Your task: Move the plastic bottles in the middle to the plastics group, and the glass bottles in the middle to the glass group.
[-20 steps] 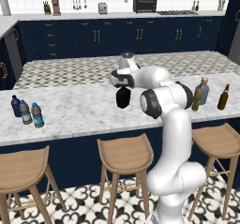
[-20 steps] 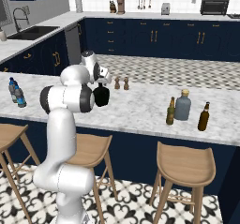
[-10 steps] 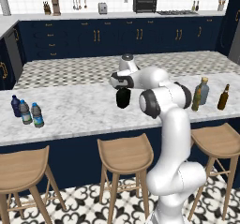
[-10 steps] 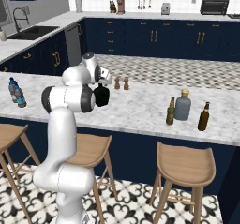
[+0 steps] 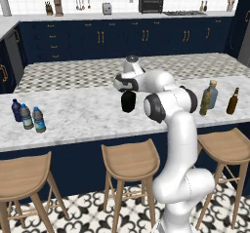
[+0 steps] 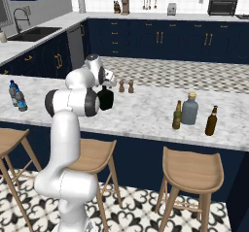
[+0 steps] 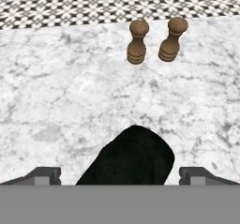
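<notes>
Near the shakers, gripper straddles black bottle — grip unclear; round body may slip.

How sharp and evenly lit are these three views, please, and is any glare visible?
Left base view: sharp, even light, no glare on the counter. Right base view: equally crisp. Hand view: the black bottle is a featureless dark mass; the shakers cast no visible shadows.
</notes>
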Motion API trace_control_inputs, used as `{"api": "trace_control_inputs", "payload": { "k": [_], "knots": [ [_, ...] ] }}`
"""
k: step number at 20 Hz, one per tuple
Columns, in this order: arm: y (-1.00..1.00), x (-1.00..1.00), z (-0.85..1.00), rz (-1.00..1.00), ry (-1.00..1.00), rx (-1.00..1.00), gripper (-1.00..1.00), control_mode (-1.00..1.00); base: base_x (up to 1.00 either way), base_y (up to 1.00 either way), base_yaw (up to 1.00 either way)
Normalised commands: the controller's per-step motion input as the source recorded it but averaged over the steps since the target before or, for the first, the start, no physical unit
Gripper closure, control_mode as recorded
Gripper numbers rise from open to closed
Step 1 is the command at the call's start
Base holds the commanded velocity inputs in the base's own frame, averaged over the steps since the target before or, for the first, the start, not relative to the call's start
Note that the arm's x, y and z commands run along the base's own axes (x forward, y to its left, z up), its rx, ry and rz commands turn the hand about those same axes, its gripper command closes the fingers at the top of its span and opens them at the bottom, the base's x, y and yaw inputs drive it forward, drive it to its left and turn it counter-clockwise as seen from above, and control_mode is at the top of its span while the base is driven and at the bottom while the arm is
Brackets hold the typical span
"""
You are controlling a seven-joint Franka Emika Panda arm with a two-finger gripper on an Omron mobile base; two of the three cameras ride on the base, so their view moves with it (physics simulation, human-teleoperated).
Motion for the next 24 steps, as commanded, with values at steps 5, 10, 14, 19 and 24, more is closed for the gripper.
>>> {"api": "trace_control_inputs", "payload": {
  "k": [5, 10, 14, 19, 24],
  "knots": [
    [-0.02, 0.04, -0.11, 0.0, 0.0, 0.0, -1.0, -1.0, 0.0, 0.0, 0.0],
    [-0.07, 0.01, -0.21, 0.0, 0.0, 0.0, -1.0, -1.0, 0.0, 0.0, 0.0],
    [-0.02, 0.0, -0.02, 0.0, 0.0, 0.0, -1.0, -1.0, 0.0, 0.0, 0.0],
    [0.0, 0.0, 0.0, 0.0, 0.0, 0.0, 1.0, -1.0, 0.0, 0.0, 0.0],
    [0.0, 0.0, 0.0, 0.0, 0.0, 0.0, 1.0, -1.0, 0.0, 0.0, 0.0]
  ]
}}
